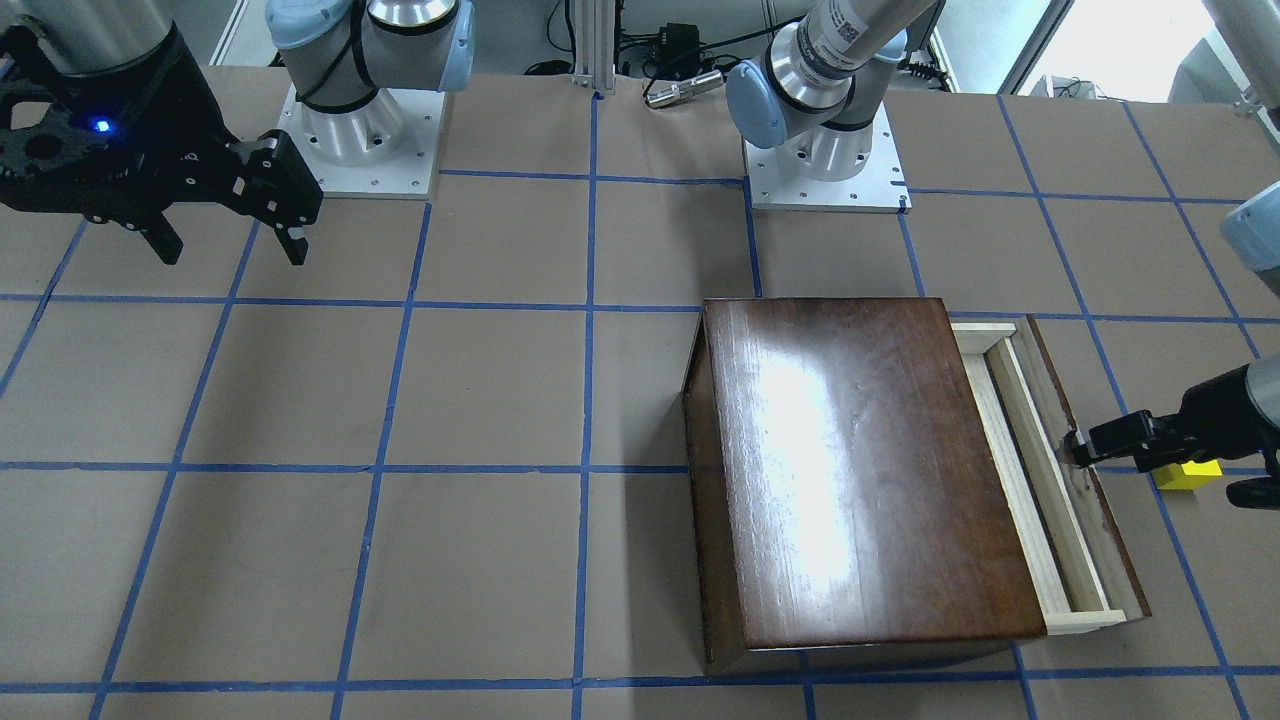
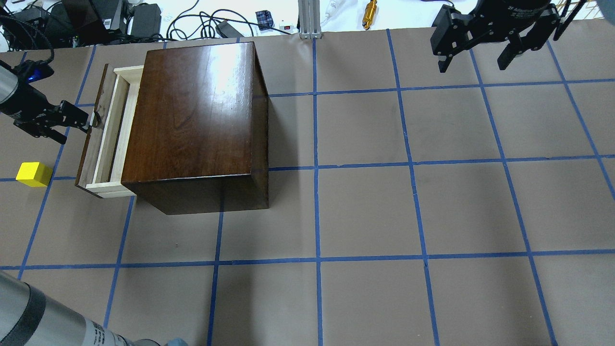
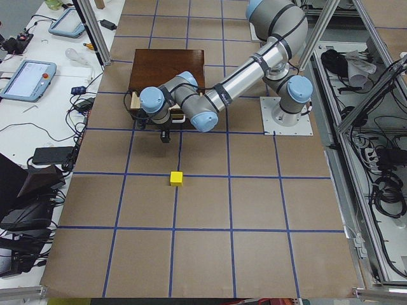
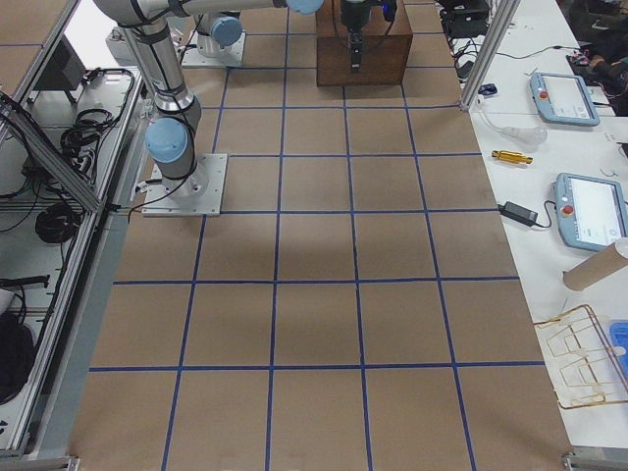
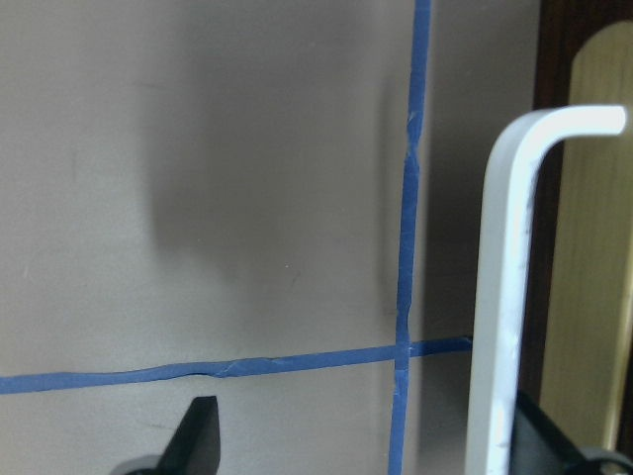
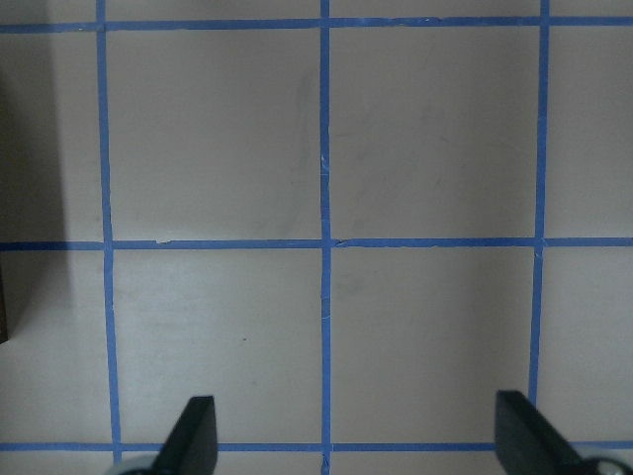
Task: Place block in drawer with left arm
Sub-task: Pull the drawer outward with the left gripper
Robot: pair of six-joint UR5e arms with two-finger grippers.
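The yellow block [image 2: 33,174] lies on the table left of the box, apart from everything; it also shows in the front view [image 1: 1188,474] and the left view [image 3: 176,179]. The drawer [image 2: 108,134] is pulled partly out of the dark brown box [image 2: 192,110]. My left gripper [image 2: 72,127] is open at the drawer's front panel. In the left wrist view the pale metal handle [image 5: 504,297] stands between the spread fingers, close to the right one [image 5: 544,440]. My right gripper [image 2: 475,60] is open and empty, high over the table's right side.
The box [image 1: 860,460] takes up the table's left middle, seen from the robot. Brown table covering with blue tape grid [image 2: 408,163]. Cables and tools [image 2: 370,7] lie beyond the far edge. The right wrist view shows bare grid [image 6: 326,242].
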